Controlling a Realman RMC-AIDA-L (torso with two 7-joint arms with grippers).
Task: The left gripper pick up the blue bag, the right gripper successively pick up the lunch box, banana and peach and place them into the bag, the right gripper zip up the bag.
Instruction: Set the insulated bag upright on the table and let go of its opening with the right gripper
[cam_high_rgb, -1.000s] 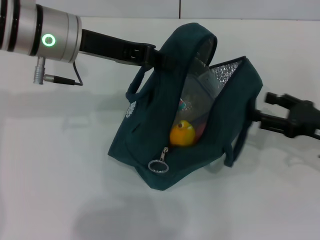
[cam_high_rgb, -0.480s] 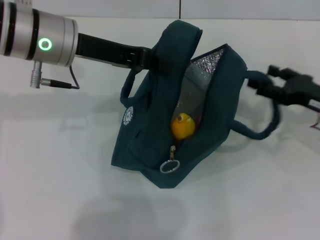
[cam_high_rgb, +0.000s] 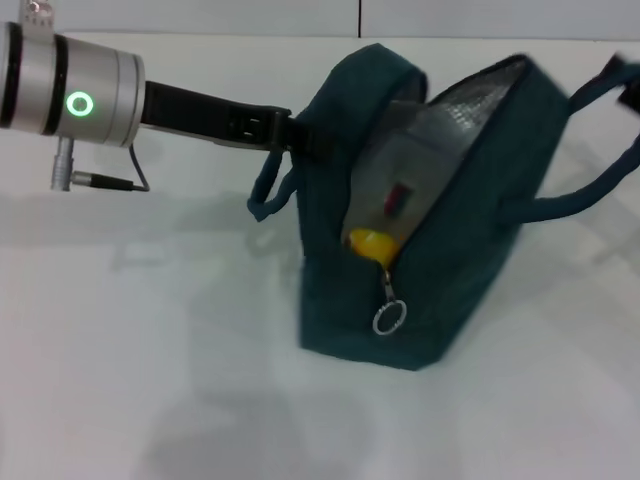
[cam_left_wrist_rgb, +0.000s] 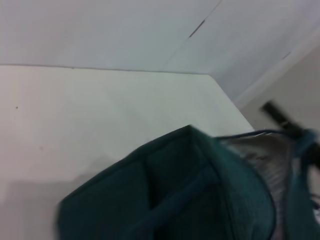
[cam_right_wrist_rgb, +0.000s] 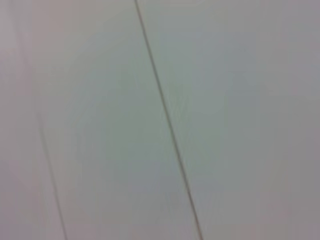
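Note:
The blue bag (cam_high_rgb: 440, 250) stands upright on the white table, its mouth open and its silver lining (cam_high_rgb: 470, 95) showing. My left gripper (cam_high_rgb: 298, 135) is shut on the bag's upper left edge. Inside lie the clear lunch box (cam_high_rgb: 395, 190) and a yellow fruit (cam_high_rgb: 370, 242); I cannot tell whether it is the banana or the peach. A zip pull ring (cam_high_rgb: 388, 318) hangs at the front. At the far right edge my open right gripper (cam_high_rgb: 630, 90) pulls the bag's strap (cam_high_rgb: 590, 195) taut; it appears again as my right gripper (cam_left_wrist_rgb: 280, 115) in the left wrist view.
The white table (cam_high_rgb: 150, 350) spreads around the bag, with a pale wall behind it. A loose loop of the bag's other handle (cam_high_rgb: 268, 195) hangs under my left arm. The right wrist view shows only a pale surface with a thin seam (cam_right_wrist_rgb: 165, 120).
My right gripper has pulled the strap up and to the right, to the picture's edge. The bag has swung from leaning to upright and shifted right. The left arm drew back slightly.

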